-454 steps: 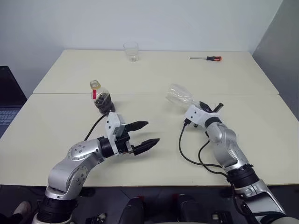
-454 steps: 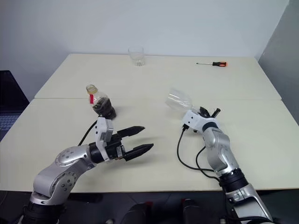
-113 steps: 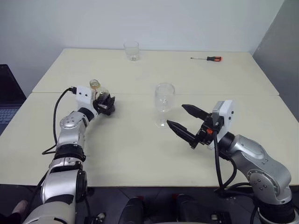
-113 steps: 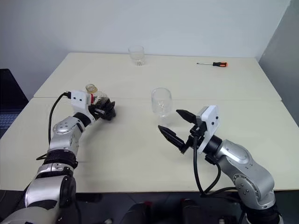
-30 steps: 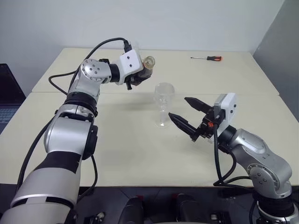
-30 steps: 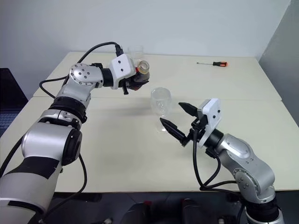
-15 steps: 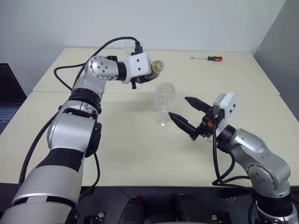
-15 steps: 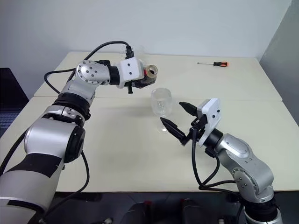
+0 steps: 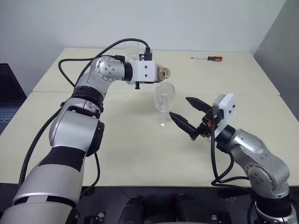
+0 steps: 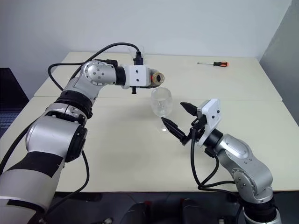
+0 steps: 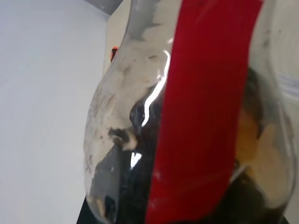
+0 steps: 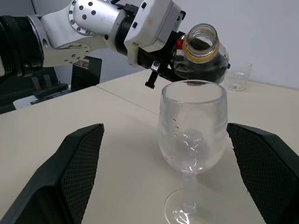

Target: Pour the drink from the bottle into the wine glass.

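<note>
Bottle (image 12: 202, 55) tipped above wine glass (image 12: 192, 136) — left gripper (image 9: 158, 73) clamps it

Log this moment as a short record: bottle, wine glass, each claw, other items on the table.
bottle: tipped on its side above the glass rim, mouth open, dark drink inside
wine glass: upright on the table, no drink in it
left claw: shut on the bottle
right claw: open, beside the glass, apart from it
other items: tumbler, screwdriver

Cream tables (image 9: 140, 154) against pale blue wall (image 9: 187, 23)
</note>
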Robot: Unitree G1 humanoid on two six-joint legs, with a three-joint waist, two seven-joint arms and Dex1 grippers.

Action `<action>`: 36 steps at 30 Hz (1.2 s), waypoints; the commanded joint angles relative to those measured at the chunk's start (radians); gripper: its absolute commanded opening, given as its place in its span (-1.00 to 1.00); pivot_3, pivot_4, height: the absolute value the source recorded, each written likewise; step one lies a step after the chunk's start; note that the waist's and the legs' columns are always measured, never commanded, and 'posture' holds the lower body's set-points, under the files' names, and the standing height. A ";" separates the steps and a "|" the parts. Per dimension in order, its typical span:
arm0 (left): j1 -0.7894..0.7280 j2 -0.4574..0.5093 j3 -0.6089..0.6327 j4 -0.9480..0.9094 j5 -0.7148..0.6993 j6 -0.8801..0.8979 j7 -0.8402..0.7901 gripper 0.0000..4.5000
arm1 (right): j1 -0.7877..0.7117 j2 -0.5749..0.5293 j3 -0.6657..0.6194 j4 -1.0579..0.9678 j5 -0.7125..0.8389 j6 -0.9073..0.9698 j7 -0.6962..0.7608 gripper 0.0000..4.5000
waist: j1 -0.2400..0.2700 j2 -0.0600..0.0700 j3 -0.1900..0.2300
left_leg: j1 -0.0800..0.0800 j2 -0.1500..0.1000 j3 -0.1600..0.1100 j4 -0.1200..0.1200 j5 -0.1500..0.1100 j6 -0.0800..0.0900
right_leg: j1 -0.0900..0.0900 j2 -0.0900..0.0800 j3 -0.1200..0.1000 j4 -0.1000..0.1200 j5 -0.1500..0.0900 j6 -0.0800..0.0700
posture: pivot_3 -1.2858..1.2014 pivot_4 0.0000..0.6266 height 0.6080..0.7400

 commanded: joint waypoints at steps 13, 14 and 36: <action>-0.093 0.034 -0.035 -0.010 0.064 -0.087 0.090 -0.37 | 0.000 0.012 -0.004 -0.015 -0.016 -0.029 0.006 1.00 | 0.000 0.000 0.000 | 0.000 0.000 0.000 0.000 0.000 0.000 | 0.000 0.000 0.000 0.000 0.000 0.000 | 0.03 -0.52 1.00; -0.096 0.037 -0.044 -0.011 0.075 -0.097 0.101 -0.37 | 0.000 0.012 -0.003 -0.015 -0.017 -0.029 0.007 1.00 | 0.000 0.000 0.000 | 0.000 0.000 0.000 0.000 0.000 0.000 | 0.000 0.000 0.000 0.000 0.000 0.000 | 0.03 -0.52 1.00; -0.158 0.074 -0.193 -0.001 0.263 -0.215 0.342 -0.37 | 0.009 0.017 -0.001 -0.020 -0.035 -0.031 0.013 1.00 | 0.000 0.000 0.000 | 0.000 -0.003 -0.001 0.000 0.000 0.000 | 0.000 -0.003 0.000 0.001 0.000 0.001 | 0.03 -0.52 1.00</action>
